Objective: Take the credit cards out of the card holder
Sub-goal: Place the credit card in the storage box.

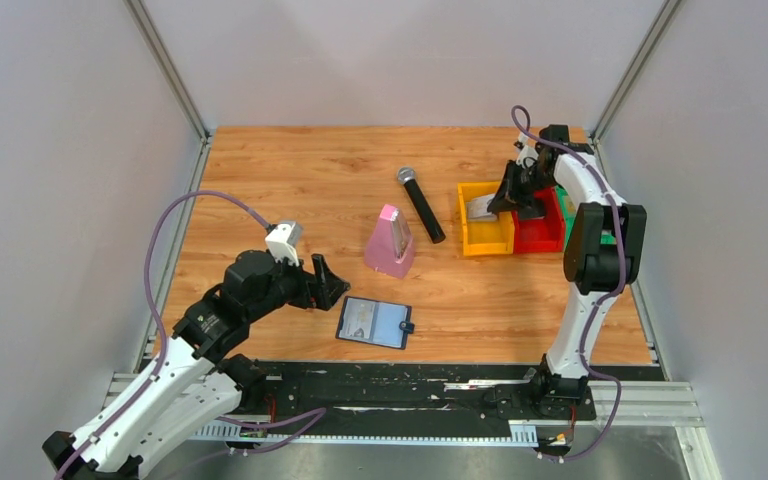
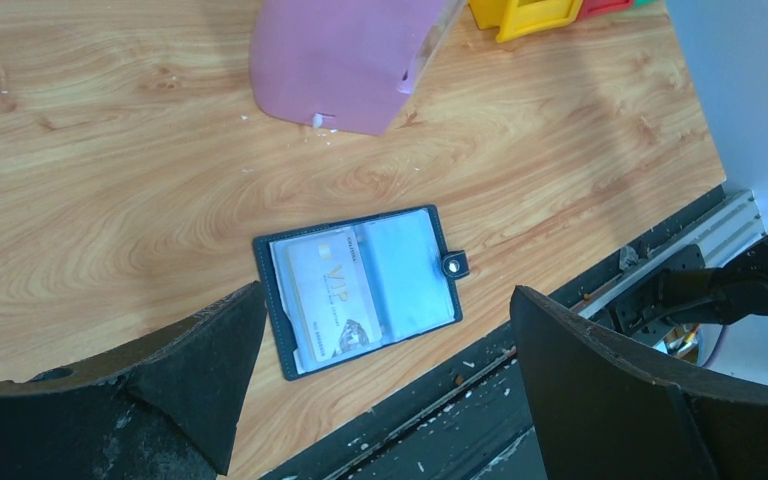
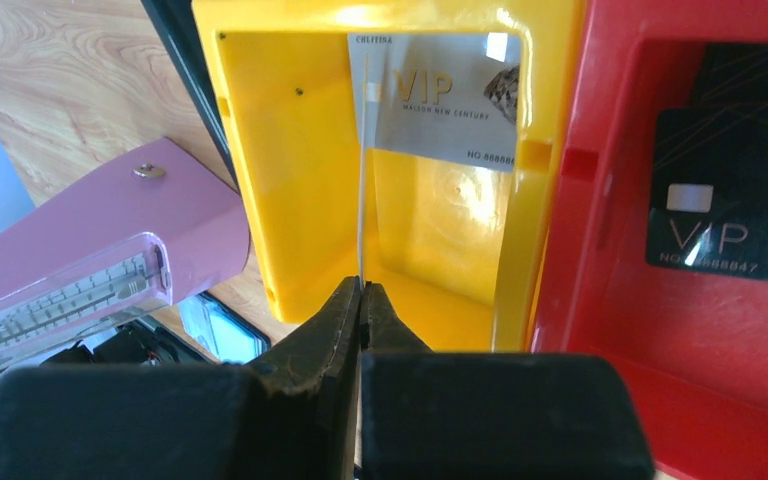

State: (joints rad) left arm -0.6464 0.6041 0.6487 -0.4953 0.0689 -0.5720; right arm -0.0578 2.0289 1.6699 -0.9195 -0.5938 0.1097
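My right gripper (image 3: 362, 290) is pinched shut on a silver card (image 3: 440, 100) over the yellow bin (image 3: 280, 150). A black card (image 3: 730, 210) lies in the red bin (image 3: 610, 300). My left gripper (image 2: 385, 330) gapes wide and empty above the open wallet (image 2: 405, 270) on the table, its silver card (image 2: 332, 300) not yet out.

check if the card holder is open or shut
Open: the card holder lies spread flat, slotted inside facing up, a silver card in one pocket.

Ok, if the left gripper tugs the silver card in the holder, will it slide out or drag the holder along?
The silver card looks thin and stiff, so it should slide rather than bend. The card holder lies open with nothing pinning it and looks light, so it will probably drag along.
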